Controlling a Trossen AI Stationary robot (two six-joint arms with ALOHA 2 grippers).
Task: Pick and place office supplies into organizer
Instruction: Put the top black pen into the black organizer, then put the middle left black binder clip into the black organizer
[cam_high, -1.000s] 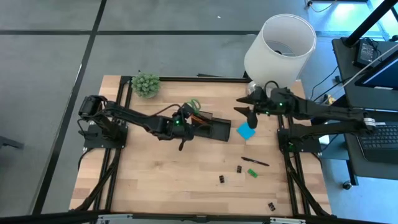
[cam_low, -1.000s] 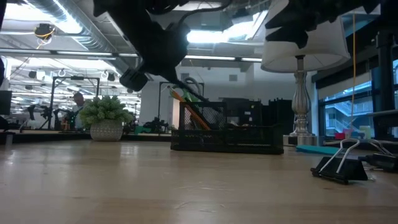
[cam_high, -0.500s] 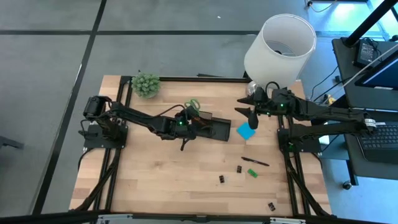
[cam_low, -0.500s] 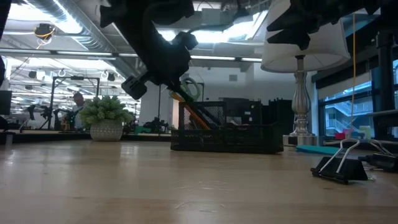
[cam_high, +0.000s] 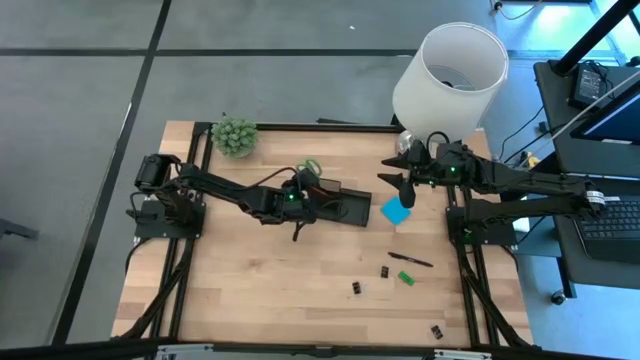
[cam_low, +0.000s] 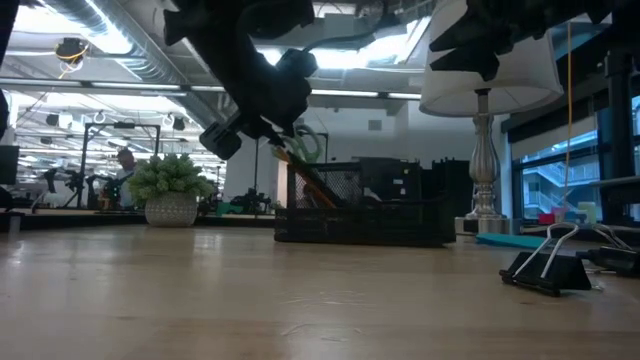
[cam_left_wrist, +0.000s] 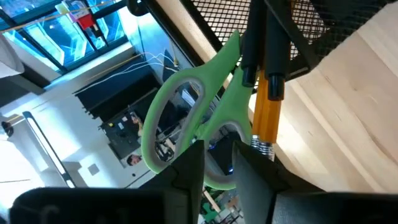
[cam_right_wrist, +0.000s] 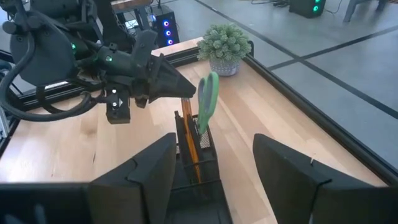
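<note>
The black mesh organizer (cam_high: 345, 207) lies mid-table. Green-handled scissors (cam_left_wrist: 193, 118) stand blades-down in its left compartment beside orange pencils (cam_left_wrist: 268, 106), handles leaning out over its left end. My left gripper (cam_left_wrist: 219, 163) is at that end (cam_high: 306, 186), open a little, both fingers just short of the scissors' handles. My right gripper (cam_high: 400, 186) hovers open to the right of the organizer, above the blue sticky-note pad (cam_high: 396, 211), with nothing between its fingers (cam_right_wrist: 214, 180). My left gripper's fingers (cam_left_wrist: 189, 171) stand just short of the handle rings, coming from the table's left. The scissors stand on their own in the organizer (cam_right_wrist: 196, 155).
A black pen (cam_high: 410, 259), a small green piece (cam_high: 406, 278) and black clips (cam_high: 357, 288) (cam_high: 437, 331) lie on the near right of the table. A potted plant (cam_high: 235, 136) stands at the far left, a white-shaded lamp (cam_high: 450, 75) at the far right.
My left gripper has sunk a little at the organizer's left end and rolled slightly about its own line, then opened a little. The scissors' handles have stayed above the left compartment.
</note>
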